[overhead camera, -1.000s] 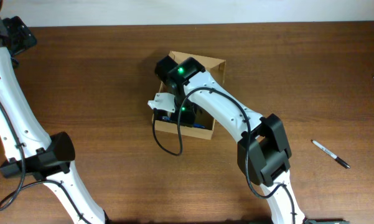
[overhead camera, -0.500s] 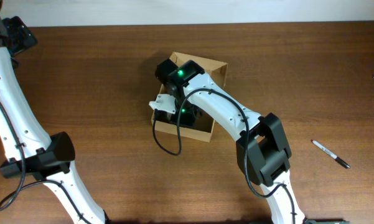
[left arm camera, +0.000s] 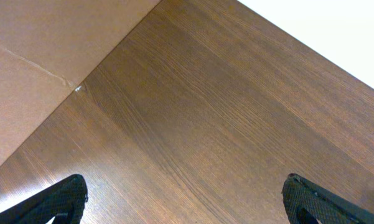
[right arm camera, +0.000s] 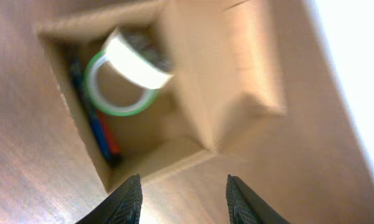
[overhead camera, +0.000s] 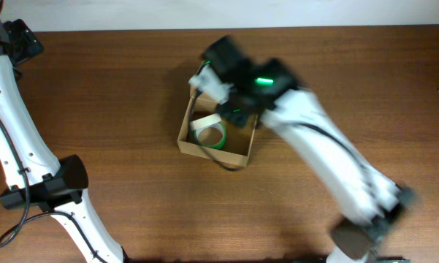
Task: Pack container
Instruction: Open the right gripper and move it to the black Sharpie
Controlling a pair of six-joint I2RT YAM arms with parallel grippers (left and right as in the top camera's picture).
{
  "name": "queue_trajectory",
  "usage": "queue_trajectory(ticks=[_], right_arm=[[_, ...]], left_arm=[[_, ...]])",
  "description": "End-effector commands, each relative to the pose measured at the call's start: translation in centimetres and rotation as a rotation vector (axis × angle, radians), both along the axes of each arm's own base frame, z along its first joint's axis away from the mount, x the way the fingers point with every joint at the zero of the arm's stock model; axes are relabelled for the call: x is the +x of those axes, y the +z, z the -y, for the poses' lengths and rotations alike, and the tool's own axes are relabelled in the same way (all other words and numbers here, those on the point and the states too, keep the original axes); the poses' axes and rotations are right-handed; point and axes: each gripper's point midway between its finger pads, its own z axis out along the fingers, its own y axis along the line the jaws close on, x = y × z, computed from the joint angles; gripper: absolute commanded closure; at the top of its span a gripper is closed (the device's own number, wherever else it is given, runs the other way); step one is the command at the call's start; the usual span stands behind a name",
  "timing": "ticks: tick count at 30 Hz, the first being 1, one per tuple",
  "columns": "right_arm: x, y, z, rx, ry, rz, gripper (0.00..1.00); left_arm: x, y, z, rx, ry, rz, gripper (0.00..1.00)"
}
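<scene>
No readable text, labels, brands, numbers or signs, container (overhead camera: pixel 204 148) plain cardboard

Matt tan cardboard container (overhead camera: pixel 197 148); smooth wood-grain table (overhead camera: pixel 117 109), slight sheen

Holds right gripper (right arm camera: pixel 183 200) spread and empty on a motion-blurred, outstretched arm. Holds left gripper (left arm camera: pixel 187 205) wide apart, empty, arm along left edge.

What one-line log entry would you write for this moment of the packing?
right gripper: open, empty, above container | left gripper: open, over table | container: open, tape roll inside
</scene>
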Motion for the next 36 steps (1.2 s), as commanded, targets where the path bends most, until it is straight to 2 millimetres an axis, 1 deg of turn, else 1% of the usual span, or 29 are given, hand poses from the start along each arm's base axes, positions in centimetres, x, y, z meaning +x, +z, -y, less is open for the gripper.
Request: queue_trajectory(ticks=[1,3,4,5,7,8,9,11,12,14,17,20,22,23,24,26,27,31,34,35,36], right_arm=[[0.1,5.6,7.2,0.063,-0.202,0.143,0.55],[-0.2,6.6,11.5,0.077,-0.302,0.182,0.54],[-0.3,6.6,13.8,0.076,-0.356,0.193,0.5],[-0.5,6.4,16.5,0.062,-0.414,0.202,0.47],[-0.8,5.1,21.1,0.019,-0.493,0.198,0.46],[-0.9,3.9,23.6,0.003,-0.551,0.188,0.45],[-0.9,2.8,25.6,-0.006,-0.596,0.174,0.44],[-0.8,0.1,28.8,0.01,-0.671,0.137,0.44],[-0.6,-1.5,30.1,0.036,-0.707,0.117,0.43],[-0.5,-4.4,32.0,0.107,-0.777,0.083,0.44],[-1.2,-8.3,35.3,0.184,-0.987,0.036,0.43],[-2.8,-11.6,37.4,0.246,-1.199,-0.061,0.44],[-4.2,-13.3,38.4,0.308,-1.386,-0.129,0.48],[-4.8,-14.0,38.6,0.341,-1.478,-0.153,0.48],[-5.4,-14.7,38.7,0.387,-1.606,-0.179,0.52],[-6.4,-15.8,38.5,0.466,-1.819,-0.228,0.52],[-6.6,-16.2,38.2,0.507,-1.92,-0.24,0.52],[-7.0,-16.7,37.8,0.622,-2.185,-0.233,0.51],[-7.0,-16.7,37.7,0.703,-2.355,-0.205,0.37],[-7.0,-16.7,37.7,0.728,-2.409,-0.195,0.35],[-7.1,-16.8,37.7,0.745,-2.447,-0.188,0.35]], left_arm=[[-0.6,0.9,0.0,0.011,-0.004,0.013,0.0],[-0.6,0.9,0.0,0.011,-0.004,0.014,0.0],[-0.6,0.9,0.0,0.011,-0.004,0.013,0.0],[-0.6,0.9,0.0,0.011,-0.004,0.013,0.0],[-0.6,0.9,0.0,0.011,-0.004,0.014,0.0],[-0.6,0.9,0.0,0.011,-0.004,0.014,0.0],[-0.6,0.9,0.0,0.011,-0.004,0.014,0.0],[-0.6,0.9,0.0,0.011,-0.004,0.013,0.0],[-0.6,0.9,0.0,0.011,-0.004,0.014,0.0],[-0.6,0.9,0.0,0.011,-0.004,0.014,0.0],[-0.6,0.9,0.0,0.011,-0.004,0.014,0.0],[-0.6,0.9,0.0,0.011,-0.004,0.013,0.0],[-0.6,0.9,0.0,0.011,-0.004,0.014,0.0],[-0.6,0.9,0.0,0.011,-0.004,0.014,0.0],[-0.6,0.9,0.0,0.011,-0.004,0.014,0.0],[-0.6,0.9,0.0,0.011,-0.004,0.014,0.0],[-0.6,0.9,0.0,0.011,-0.004,0.014,0.0],[-0.6,0.9,0.0,0.011,-0.004,0.014,0.0],[-0.6,0.9,0.0,0.011,-0.004,0.014,0.0],[-0.6,0.9,0.0,0.011,-0.004,0.014,0.0],[-0.6,0.9,0.0,0.011,-0.004,0.013,0.0]])
